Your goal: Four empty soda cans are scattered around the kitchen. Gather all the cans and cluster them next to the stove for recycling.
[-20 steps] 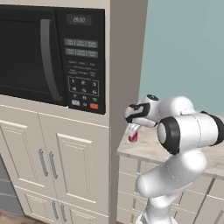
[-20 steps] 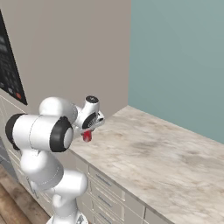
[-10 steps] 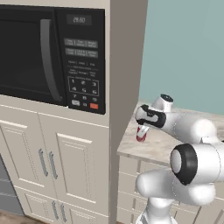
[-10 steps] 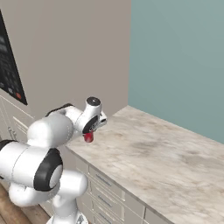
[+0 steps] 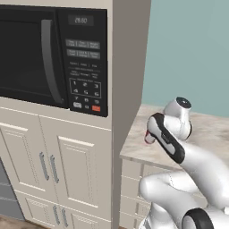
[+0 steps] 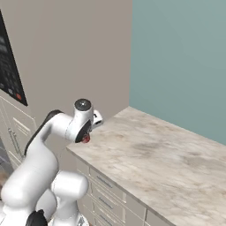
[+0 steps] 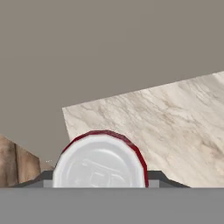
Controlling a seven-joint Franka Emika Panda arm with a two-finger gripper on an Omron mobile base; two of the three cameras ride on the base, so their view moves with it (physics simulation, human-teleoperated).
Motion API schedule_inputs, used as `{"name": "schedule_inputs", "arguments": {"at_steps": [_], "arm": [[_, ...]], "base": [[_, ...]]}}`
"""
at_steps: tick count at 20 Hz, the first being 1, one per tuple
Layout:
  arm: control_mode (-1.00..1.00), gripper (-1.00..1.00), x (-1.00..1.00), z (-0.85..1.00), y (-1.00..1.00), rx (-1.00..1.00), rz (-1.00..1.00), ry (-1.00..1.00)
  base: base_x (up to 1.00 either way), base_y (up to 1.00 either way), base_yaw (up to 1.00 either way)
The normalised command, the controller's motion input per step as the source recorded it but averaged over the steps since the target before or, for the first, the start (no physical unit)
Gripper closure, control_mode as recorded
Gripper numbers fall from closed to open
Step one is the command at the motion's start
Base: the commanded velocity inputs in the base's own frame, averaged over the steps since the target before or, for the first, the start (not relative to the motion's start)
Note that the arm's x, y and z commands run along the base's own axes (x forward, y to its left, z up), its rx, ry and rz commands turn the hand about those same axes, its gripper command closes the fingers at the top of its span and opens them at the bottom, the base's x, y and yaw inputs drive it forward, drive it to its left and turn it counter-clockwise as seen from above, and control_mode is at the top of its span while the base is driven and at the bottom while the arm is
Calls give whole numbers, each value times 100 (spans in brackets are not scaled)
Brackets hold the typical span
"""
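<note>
A red soda can (image 7: 99,164) with a silver top sits between my gripper's (image 7: 100,179) dark fingertips (image 7: 155,176), which are shut on it from above. In the right base view the can (image 6: 85,138) shows as a red spot under the hand (image 6: 90,126), over the near left corner of the beige marbled counter (image 6: 145,154). From the left base view a sliver of the can (image 5: 146,138) peeks out beside the arm's dark-edged link, which hides the fingers.
A tall cream cabinet (image 5: 127,67) with a black built-in microwave (image 5: 53,62) stands directly left of the counter. A teal wall (image 6: 185,57) backs the counter. Wood floor (image 7: 15,164) lies below the counter's corner. The counter stretches bare to the right.
The arm's elbow and forearm have swung down and outward, away from the counter. The can has stayed gripped at nearly the same spot over the corner.
</note>
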Motion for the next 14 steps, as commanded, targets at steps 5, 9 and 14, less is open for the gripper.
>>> {"name": "schedule_inputs", "arguments": {"at_steps": [5,9,14], "arm": [[-100,100,-61,56,0,2,-16,4],[-100,100,-67,52,1,2,-15,-2],[-100,100,-59,57,2,4,-14,-6]], "base": [[0,0,0],[0,0,0],[0,0,0]]}}
